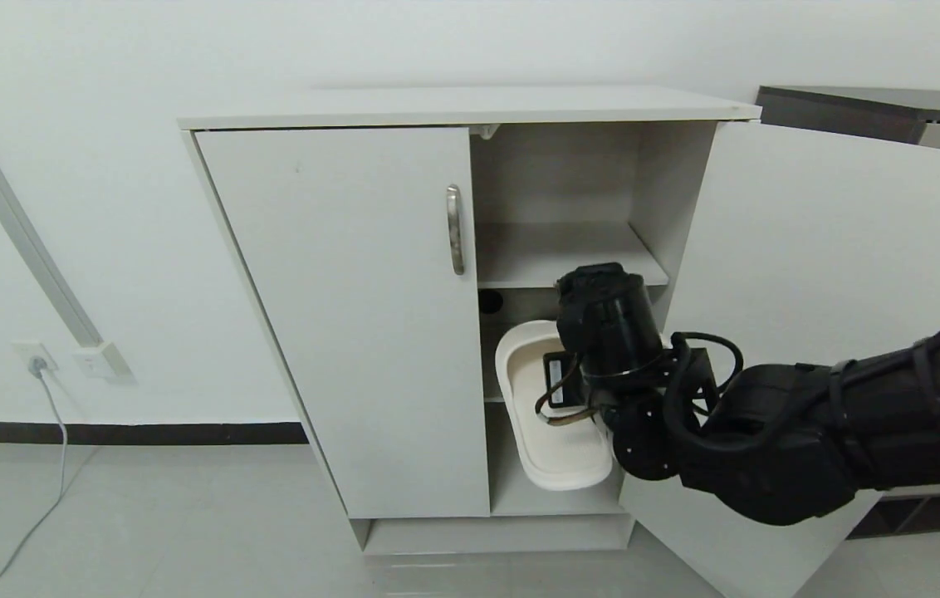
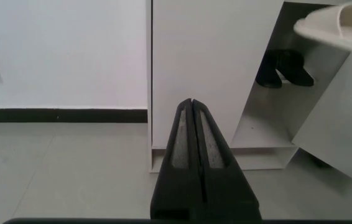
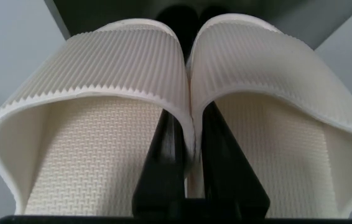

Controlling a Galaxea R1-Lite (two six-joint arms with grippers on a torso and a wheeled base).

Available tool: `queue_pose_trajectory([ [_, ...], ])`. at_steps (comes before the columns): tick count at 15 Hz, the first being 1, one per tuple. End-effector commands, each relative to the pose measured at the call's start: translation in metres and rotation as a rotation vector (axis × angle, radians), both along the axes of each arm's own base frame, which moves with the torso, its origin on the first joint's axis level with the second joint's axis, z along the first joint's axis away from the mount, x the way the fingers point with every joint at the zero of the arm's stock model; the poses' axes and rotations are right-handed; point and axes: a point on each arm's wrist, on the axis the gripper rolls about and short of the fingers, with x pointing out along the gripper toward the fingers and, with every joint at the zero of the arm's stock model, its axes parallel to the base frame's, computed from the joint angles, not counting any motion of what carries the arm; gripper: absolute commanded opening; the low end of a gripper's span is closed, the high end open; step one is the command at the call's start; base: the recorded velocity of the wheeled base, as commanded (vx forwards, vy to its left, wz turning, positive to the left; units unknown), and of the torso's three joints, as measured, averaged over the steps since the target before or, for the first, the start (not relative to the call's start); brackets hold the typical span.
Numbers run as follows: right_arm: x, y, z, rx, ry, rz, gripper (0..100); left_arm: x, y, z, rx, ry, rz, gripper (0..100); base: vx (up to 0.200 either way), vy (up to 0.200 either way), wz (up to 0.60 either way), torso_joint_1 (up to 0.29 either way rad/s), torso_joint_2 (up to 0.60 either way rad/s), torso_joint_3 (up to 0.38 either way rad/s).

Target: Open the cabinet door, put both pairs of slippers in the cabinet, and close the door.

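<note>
Two white slippers (image 3: pixel 101 87) sit pinched side by side in my right gripper (image 3: pixel 191 124). Its fingers are closed nearly together on the two inner strap edges, one finger inside each shoe. My left gripper (image 2: pixel 192 106) hangs low on the left, near the floor, its fingers pressed flat together with nothing between them.

On the right, the open door (image 1: pixel 819 274) stands wide beside my forearm. From the head camera the white pair is tilted in the open right half of the cabinet (image 1: pixel 470 104), with one end in at mid height and the other hanging out in front of the lower compartment. The black slippers (image 2: pixel 285 68) rest on a shelf farther in. The left door (image 1: pixel 345 316) is shut.

I judge the step in hand to be setting this pair down. I'd feed in slowly and straight until the whole sole clears the shelf's front edge. Then I'd level it, stop short of the black pair, and only then let go. The hold is on thin straps alone, so a snag on the shelf lip could twist one shoe loose.
</note>
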Motion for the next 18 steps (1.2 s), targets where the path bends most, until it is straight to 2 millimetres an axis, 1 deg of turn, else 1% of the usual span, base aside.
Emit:
queue_pose_trajectory([
  [1, -0.001, -0.003, 0.035, 0.048, -0.075, -0.02, 0, 0.0, 0.0, 0.0, 0.0, 0.001, 0.0, 0, 0.0, 0.0, 0.0, 0.0, 0.0, 0.0],
  [3, 0.001, -0.002, 0.046, 0.051, -0.102, -0.019, 0, 0.0, 0.0, 0.0, -0.001, 0.001, 0.0, 0, 0.0, 0.0, 0.0, 0.0, 0.0, 0.0],
  [6, 0.015, -0.008, 0.048, 0.045, -0.114, -0.05, 0, 0.0, 0.0, 0.0, -0.001, 0.001, 0.0, 0, 0.0, 0.0, 0.0, 0.0, 0.0, 0.0],
  [10, 0.016, -0.009, 0.049, 0.04, -0.115, -0.052, 0, 0.0, 0.0, 0.0, 0.0, 0.001, 0.0, 0, 0.0, 0.0, 0.0, 0.0, 0.0, 0.0],
  [15, 0.018, -0.008, 0.046, 0.034, -0.109, -0.053, 0, 0.0, 0.0, 0.0, 0.0, 0.001, 0.0, 0, 0.2, 0.0, 0.0, 0.001, 0.0, 0.002],
  [18, 0.023, -0.008, 0.041, 0.03, -0.103, -0.053, 0, 0.0, 0.0, 0.0, 0.0, 0.001, 0.0, 0, 0.2, 0.0, 0.0, 0.006, 0.0, 0.002],
])
